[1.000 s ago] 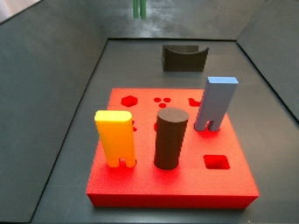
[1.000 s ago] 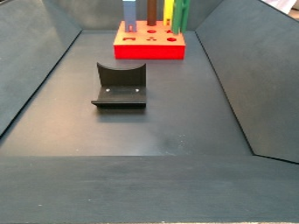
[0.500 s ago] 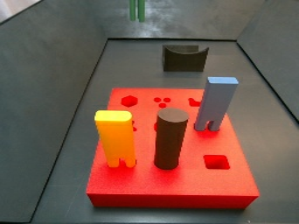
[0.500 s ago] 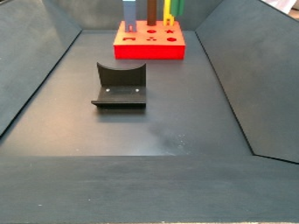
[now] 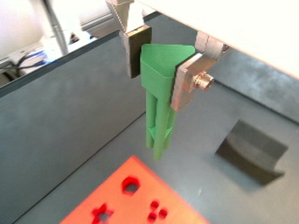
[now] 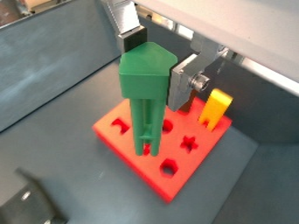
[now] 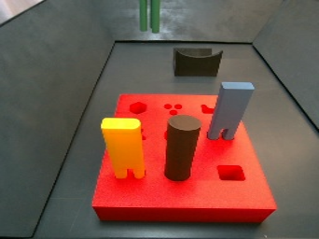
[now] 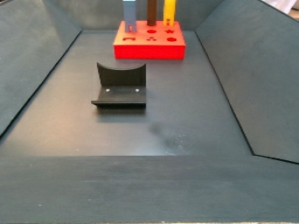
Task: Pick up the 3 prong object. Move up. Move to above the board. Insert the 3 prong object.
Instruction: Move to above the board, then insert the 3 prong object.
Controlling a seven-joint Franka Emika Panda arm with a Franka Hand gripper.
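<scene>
My gripper (image 5: 163, 61) is shut on the wide top of the 3 prong object (image 5: 158, 105), a thin green post that hangs upright with its prongs down. In a wrist view the gripper (image 6: 158, 66) holds the post (image 6: 145, 105) high above the board (image 6: 176, 162), a thick red slab with shaped holes. The board's edge also shows in a wrist view (image 5: 122, 201). In a side view only the post's lower end (image 7: 149, 14) shows at the top edge, beyond the board (image 7: 187, 201). The gripper itself is out of both side views. The board also shows in a side view (image 8: 149, 48).
On the board stand a yellow block (image 7: 121, 145), a dark cylinder (image 7: 182, 147) and a blue-grey block (image 7: 230, 110). The yellow block also shows in a wrist view (image 6: 214, 109). The dark fixture (image 7: 196, 61) stands on the floor beyond the board in one side view, and in front of it in the other. Grey walls ring the bin.
The green post's lower end now looks larger and reaches lower in one side view. It has left the top edge of the other side view. Everything on the board stayed put.
</scene>
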